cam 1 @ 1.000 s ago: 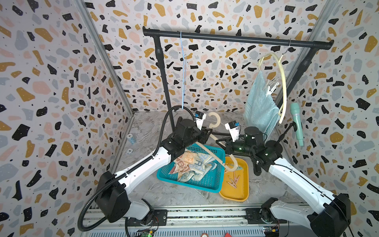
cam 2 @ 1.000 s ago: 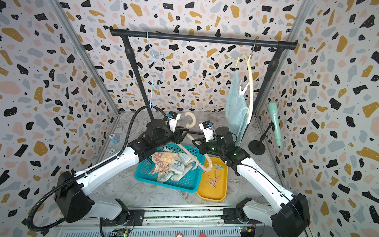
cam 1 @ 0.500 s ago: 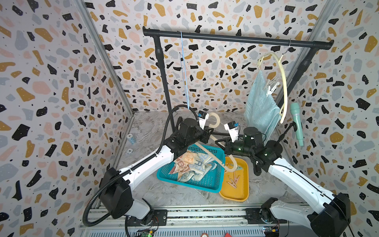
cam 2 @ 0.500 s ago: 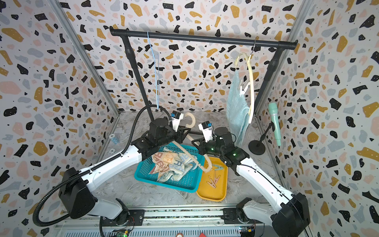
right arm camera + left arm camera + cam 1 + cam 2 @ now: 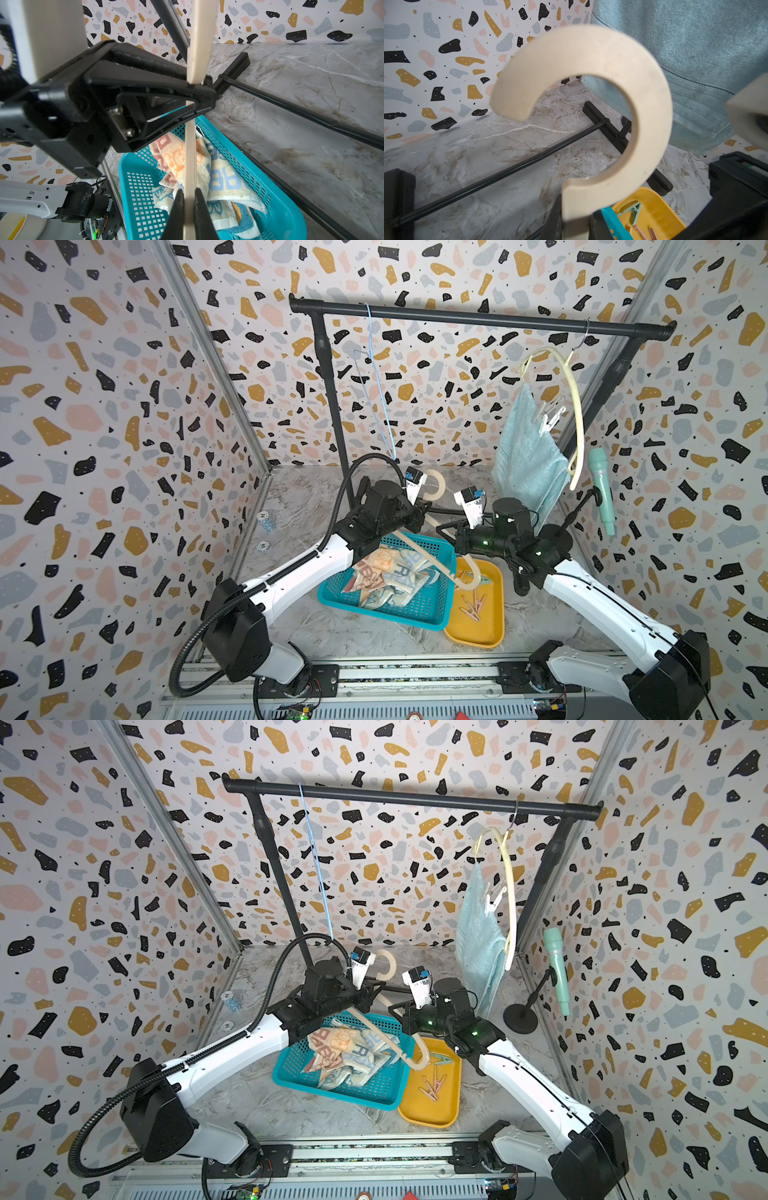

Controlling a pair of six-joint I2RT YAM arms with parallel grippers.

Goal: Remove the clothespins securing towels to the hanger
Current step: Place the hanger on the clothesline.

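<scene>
A bare cream hanger (image 5: 420, 549) is held over the teal basket by both grippers. My left gripper (image 5: 576, 224) is shut on its neck just below the hook (image 5: 591, 62). My right gripper (image 5: 189, 207) is shut on the hanger's arm (image 5: 190, 155). Two patterned towels (image 5: 390, 572) lie crumpled in the basket. A light-blue towel (image 5: 523, 456) hangs from a second cream hanger (image 5: 575, 406) on the rail, held by white clothespins (image 5: 548, 418). Loose pink clothespins (image 5: 471, 605) and a mint one (image 5: 633, 212) lie in the yellow tray.
The teal basket (image 5: 374, 610) and yellow tray (image 5: 478, 639) sit side by side on the marble floor. A black rail (image 5: 457, 319) spans the back, and a thin blue wire hanger (image 5: 378, 385) dangles from it. A mint microphone (image 5: 602, 489) stands at right.
My left gripper has closed onto the hanger's neck below the hook. The right gripper and the hanger stay where they were.
</scene>
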